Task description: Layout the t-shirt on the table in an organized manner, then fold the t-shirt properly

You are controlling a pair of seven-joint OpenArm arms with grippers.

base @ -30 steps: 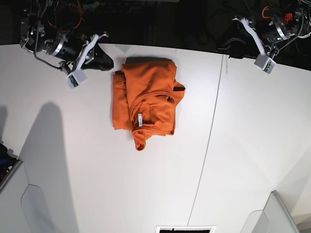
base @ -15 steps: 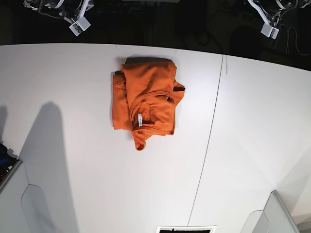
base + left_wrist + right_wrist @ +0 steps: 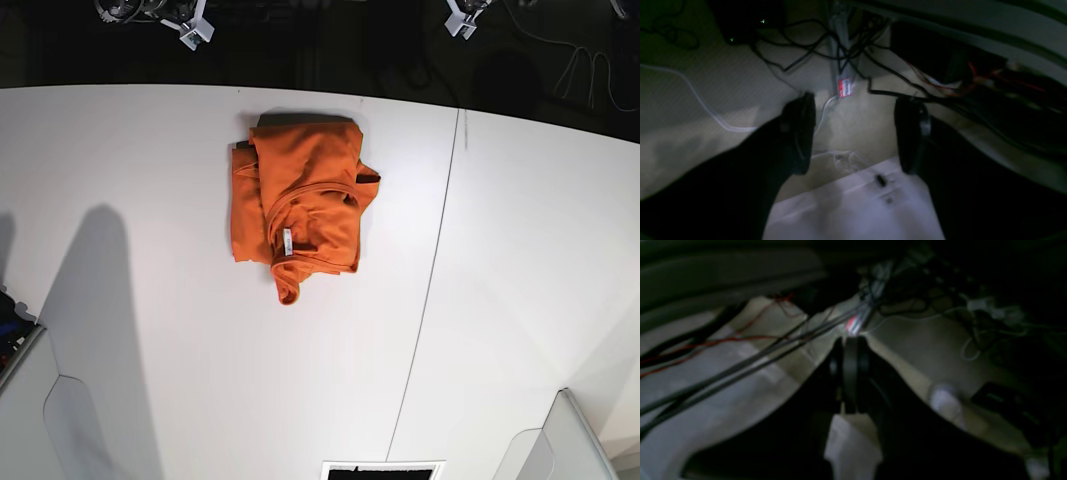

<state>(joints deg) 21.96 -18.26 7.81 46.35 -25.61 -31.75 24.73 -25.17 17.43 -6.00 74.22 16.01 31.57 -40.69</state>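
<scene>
Orange t-shirt (image 3: 300,205) folded on table (image 3: 520,250)

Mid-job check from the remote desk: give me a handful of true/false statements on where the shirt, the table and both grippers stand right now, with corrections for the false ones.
1. The t-shirt lies in a folded bundle on the table. True.
2. The left gripper is clamped on orange fabric. False: its jaws stand apart with nothing between them, over cables and floor.
3. The right gripper is shut and holds nothing. True.
4. The shirt straddles the table's dark seam line. False: it lies wholly to one side of the seam, apart from it.
5. A white neck label shows on the shirt. True.
6. Both arms hover directly above the shirt. False: in the base view only bits of them show at the far edge, off the table.
</scene>
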